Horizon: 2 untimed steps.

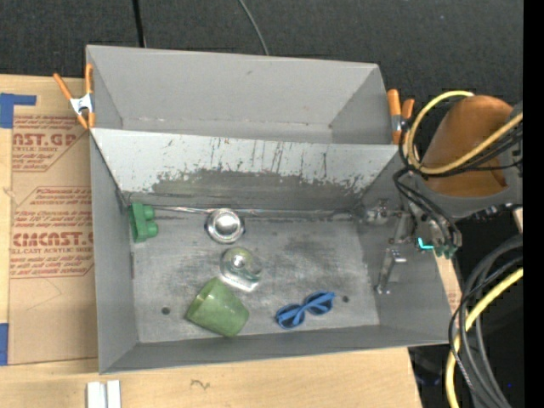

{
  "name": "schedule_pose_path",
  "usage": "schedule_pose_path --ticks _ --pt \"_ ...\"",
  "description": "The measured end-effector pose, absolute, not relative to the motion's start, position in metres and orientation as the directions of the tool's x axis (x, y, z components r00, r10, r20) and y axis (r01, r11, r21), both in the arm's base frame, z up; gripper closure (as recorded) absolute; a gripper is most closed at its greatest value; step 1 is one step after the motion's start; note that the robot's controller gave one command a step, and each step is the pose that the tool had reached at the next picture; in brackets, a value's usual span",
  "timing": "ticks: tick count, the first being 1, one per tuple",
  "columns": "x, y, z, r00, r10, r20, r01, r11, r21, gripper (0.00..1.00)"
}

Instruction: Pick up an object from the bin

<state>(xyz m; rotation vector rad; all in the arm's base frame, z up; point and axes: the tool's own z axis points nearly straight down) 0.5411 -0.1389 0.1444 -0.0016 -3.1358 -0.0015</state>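
Observation:
My gripper (388, 272) hangs over the right edge of the bin floor, close to the right wall, with nothing seen in it. The nearest loose thing is a pair of small blue toy glasses (306, 308), lying on the floor to the gripper's lower left, well apart from it. Further left, a clear rounded plastic piece (240, 266) sits in the middle of the floor. A pale green cup (218, 308) lies on its side just below that piece.
A shiny round metal cap (224, 224) lies near the back wall. A green block (142, 222) rests in the back left corner. Bare floor stretches between the glasses and the gripper. The arm with its orange cover and yellow cables stands outside the right wall.

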Motion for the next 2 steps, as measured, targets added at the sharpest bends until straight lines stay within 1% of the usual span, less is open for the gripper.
schedule_pose_path --ticks 1,2 --pt "0.506 -0.081 0.067 -0.996 0.091 -0.002 0.091 0.996 0.003 0.00" --pt "0.546 -0.063 0.096 -1.000 -0.029 -0.005 -0.029 1.000 0.000 0.00"
